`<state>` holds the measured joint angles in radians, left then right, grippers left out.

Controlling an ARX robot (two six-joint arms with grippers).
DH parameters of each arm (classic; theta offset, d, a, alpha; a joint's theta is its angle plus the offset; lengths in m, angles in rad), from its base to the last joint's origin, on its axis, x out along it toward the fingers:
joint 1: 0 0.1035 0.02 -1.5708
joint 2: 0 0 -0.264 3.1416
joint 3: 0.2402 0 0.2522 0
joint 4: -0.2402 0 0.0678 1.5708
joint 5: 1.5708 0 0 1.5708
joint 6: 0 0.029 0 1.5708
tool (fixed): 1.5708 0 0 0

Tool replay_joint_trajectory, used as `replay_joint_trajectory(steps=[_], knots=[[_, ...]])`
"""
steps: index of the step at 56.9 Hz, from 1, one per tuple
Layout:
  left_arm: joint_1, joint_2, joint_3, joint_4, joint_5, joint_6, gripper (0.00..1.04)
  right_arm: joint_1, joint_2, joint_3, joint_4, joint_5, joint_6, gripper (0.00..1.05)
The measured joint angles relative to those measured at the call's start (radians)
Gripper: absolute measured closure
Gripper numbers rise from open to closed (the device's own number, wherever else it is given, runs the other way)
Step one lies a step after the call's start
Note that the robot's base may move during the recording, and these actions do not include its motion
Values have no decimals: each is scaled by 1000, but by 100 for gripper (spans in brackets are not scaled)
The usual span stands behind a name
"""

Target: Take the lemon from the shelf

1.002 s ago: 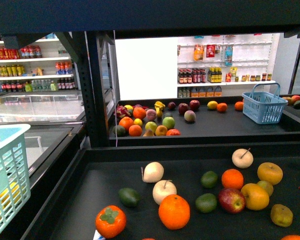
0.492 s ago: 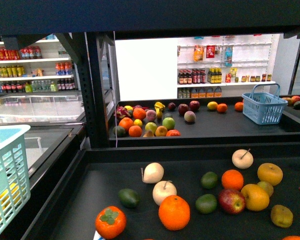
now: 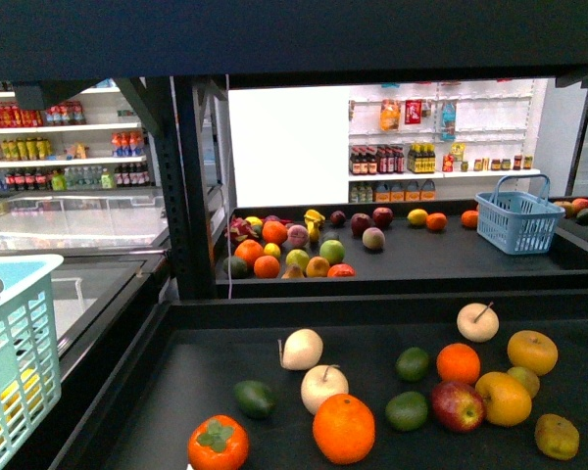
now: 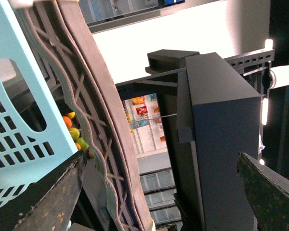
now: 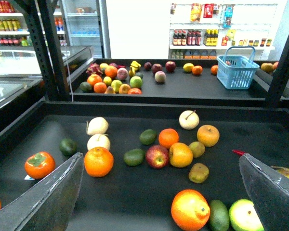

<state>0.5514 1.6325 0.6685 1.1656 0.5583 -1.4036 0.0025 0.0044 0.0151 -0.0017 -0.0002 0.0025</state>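
Shop shelf (image 5: 135, 98): lemon (image 5: 188, 67) unpicked, far beyond right end effector (image 5: 159, 192), spread wide; left end effector (image 4: 159, 197) wide

The lemon (image 3: 416, 217) is small, bright yellow and oval, lying on the far tray of the shelf (image 3: 392, 292) just beside an orange. The shelf is a black metal-framed stand with dark flat trays strewn with fruit.

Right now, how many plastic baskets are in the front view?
2: a light blue basket at the near left edge, and a handled blue basket on the far tray, at right. Others may be out of frame.
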Motion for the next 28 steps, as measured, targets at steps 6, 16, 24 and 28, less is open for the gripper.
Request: replay_joint_trajectory(steps=[6,16,24,28], knots=[[-13,-88,-4,-149,-13,98,8,0,0,0,0,0,0,7],[-101,-380,13,-713,-246,555,8,0,0,0,0,0,0,7],[-236,-627,16,-1011,-431,940,8,0,0,0,0,0,0,7],[-385,-803,5,-1136,-582,1131,8,0,0,0,0,0,0,7]])
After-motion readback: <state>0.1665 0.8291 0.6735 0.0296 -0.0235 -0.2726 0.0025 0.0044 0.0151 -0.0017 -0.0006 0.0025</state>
